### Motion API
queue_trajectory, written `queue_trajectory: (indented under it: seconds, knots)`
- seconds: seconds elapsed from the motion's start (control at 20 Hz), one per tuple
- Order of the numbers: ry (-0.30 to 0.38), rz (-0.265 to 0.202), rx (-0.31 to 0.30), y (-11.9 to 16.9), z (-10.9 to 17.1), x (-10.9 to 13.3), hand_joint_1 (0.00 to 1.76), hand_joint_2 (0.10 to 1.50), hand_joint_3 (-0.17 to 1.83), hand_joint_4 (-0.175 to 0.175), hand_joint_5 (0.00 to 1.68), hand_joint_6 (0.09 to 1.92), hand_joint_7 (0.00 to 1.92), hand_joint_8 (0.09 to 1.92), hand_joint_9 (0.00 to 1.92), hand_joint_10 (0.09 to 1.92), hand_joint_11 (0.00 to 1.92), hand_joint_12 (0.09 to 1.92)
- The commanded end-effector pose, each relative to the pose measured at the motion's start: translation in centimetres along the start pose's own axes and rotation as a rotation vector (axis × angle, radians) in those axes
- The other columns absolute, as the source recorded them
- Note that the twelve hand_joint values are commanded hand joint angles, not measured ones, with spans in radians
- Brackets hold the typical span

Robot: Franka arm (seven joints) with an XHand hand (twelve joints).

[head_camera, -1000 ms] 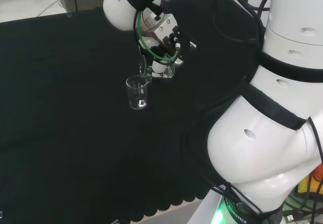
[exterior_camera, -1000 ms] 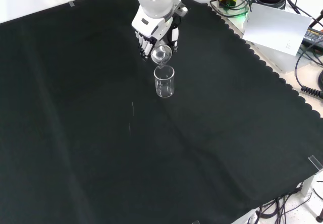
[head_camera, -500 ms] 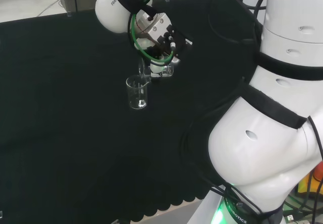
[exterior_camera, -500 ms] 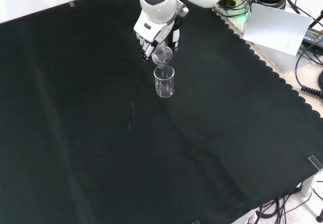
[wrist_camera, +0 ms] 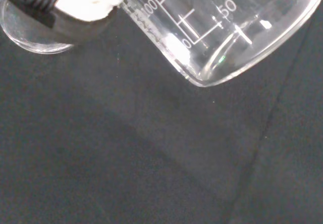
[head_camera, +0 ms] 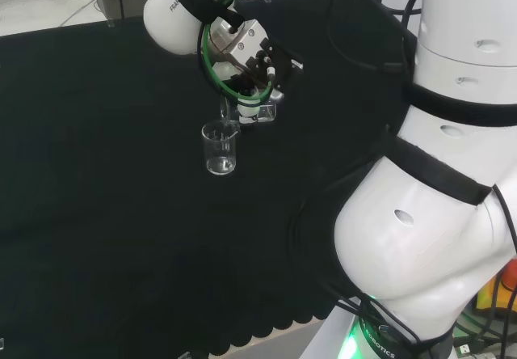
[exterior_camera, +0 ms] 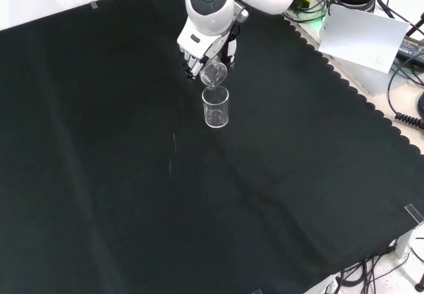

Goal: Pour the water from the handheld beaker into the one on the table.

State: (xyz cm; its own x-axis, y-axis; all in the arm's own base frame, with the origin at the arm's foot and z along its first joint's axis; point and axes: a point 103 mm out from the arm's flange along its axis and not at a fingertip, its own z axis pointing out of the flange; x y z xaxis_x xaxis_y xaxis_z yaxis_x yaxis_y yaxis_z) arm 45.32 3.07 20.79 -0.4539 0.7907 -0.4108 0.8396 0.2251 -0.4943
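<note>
Now, tipped beaker (exterior_camera: 213,75) in fingers (exterior_camera: 192,61), above table beaker (exterior_camera: 216,106)

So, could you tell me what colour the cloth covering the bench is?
Black; the front view shows the cloth best.

Handheld beaker (wrist_camera: 222,27) scale marks: 100, 50, 0.

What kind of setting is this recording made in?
Most likely a robotics lab bench: black cloth covers it, the arm's hand tilts a clear graduated beaker over another beaker, and cables and electronics crowd the edge.
</note>
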Motion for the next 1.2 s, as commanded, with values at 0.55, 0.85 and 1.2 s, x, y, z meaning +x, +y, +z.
queue_trajectory:
  seconds: [0.55,0.85,1.2]
  knots:
    - [-0.088,0.011,0.021,0.4,-0.9,0.5,1.24,1.06,-0.17,-0.04,1.22,0.61,1.4,0.65,1.58,0.67,1.38,0.76]
    - [-0.121,0.018,0.021,0.4,-1.3,0.7,1.25,1.06,-0.17,-0.048,1.24,0.57,1.45,0.54,1.58,0.66,1.39,0.75]
    - [-0.164,0.023,0.037,0.6,-1.5,1.3,1.2,1.07,-0.17,-0.026,1.23,0.63,1.41,0.79,1.59,0.67,1.39,0.77]
